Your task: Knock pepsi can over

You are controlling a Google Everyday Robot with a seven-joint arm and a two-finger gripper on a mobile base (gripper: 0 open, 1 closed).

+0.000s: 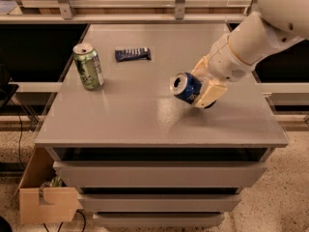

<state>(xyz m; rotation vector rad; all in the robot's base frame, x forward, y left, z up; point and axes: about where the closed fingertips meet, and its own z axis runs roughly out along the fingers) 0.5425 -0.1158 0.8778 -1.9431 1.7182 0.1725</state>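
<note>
Grey table [120, 115] w/ drawers [159, 174] sat mid-frame; speckled floor [289, 202] at bottom, cardboard box [48, 207] lower left, shelf rail [120, 18] across top.

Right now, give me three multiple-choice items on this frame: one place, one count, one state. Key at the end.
1. Where does the green can stand?
A. near the left edge of the table in the picture
B. at its front right corner
C. on the floor

2. How many drink cans are in view?
A. one
B. two
C. three

3. How is the pepsi can?
A. upright, standing free
B. lying flat, untouched
C. tilted, between the fingers of the gripper

Key:
1 A: it stands left of the dark blue wrapper, by the left edge.
2 B: the green one and the pepsi one.
3 C: its silver top points to the picture's left, and the gripper, right of the table's centre, clasps its body.
</note>
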